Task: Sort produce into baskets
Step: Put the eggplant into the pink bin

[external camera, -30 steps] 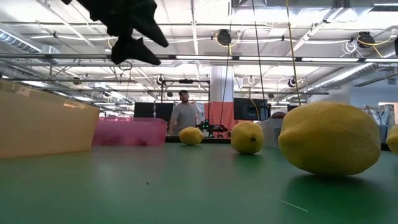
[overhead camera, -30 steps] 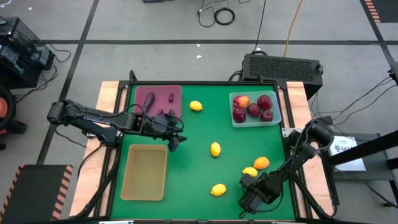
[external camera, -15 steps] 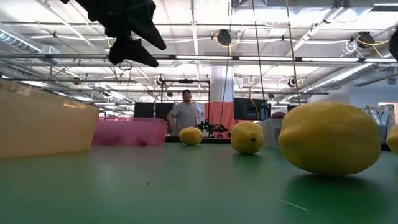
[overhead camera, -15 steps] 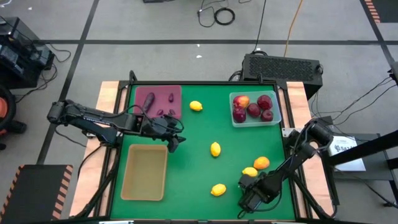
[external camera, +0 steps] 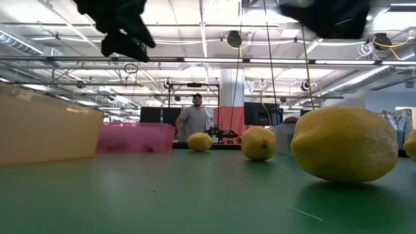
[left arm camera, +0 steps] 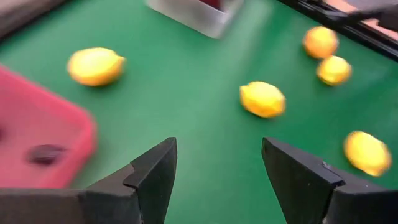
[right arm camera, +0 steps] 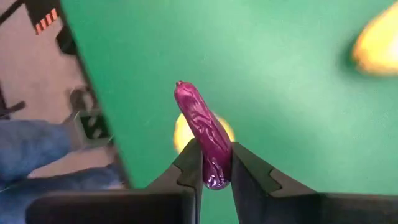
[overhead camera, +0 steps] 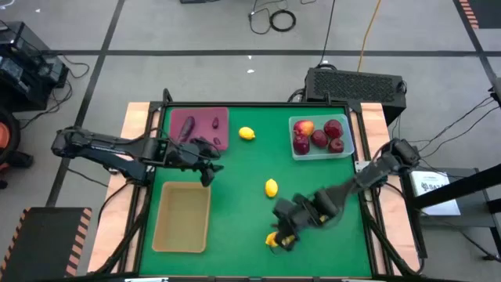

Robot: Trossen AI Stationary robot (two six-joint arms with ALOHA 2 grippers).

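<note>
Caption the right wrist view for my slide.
Right hand shut on a purple vegetable above the green table.

We see two slim black jointed arms. The left gripper has matte black, angular fingers. The right gripper looks alike

Even, bright light falls from overhead strip lamps, which glare white along the ceiling in the low view. On the tabletop shadows are soft and short, hugging each piece. The high view is sharp at the middle, with slight bending of straight floor lines near its edges. In the low view the nearest lemon is crisp, while the room behind is softer. The left wrist view is smeared by motion blur, its lemons fuzzy-edged. The right wrist view shows the purple vegetable sharp, glossy with small highlights, over a blurred background.
</note>
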